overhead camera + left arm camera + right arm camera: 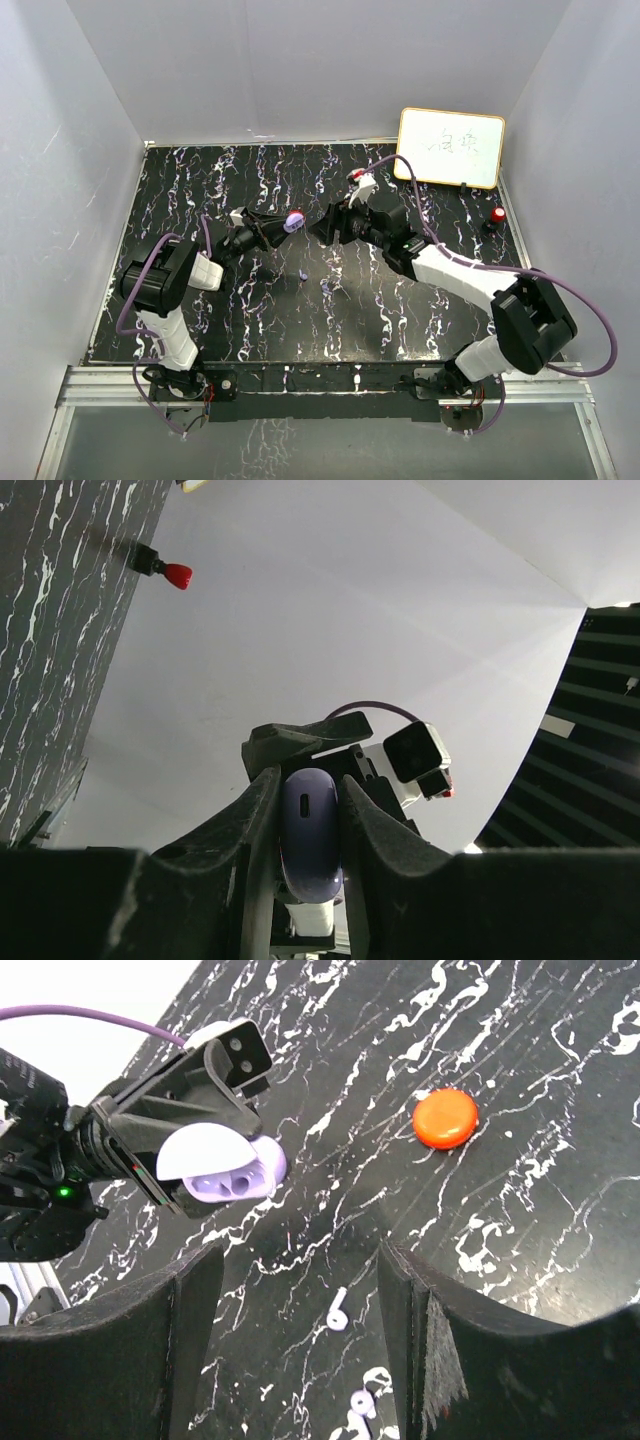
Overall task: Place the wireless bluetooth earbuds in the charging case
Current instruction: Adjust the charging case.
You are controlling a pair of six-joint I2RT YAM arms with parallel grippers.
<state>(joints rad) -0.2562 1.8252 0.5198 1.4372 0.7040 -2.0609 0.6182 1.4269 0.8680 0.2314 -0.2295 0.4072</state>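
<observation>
Left gripper (310, 785) clamped on the open case (235, 1175) in the air, my right gripper (300, 1260) hangs open above the earbuds (337, 1310) on the table (520, 1040); they're tiny, so a closing pinch could flick one away.

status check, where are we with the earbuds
Left gripper shut on open purple charging case. Right gripper open, empty. Two earbuds loose on table. Nothing blocking.

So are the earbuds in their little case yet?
Not yet. Done: the left end effector grips the purple case, already open. In hand: the right end effector is open and empty above the table. Left: both earbuds lie loose on the table and need picking up and putting in.
</observation>
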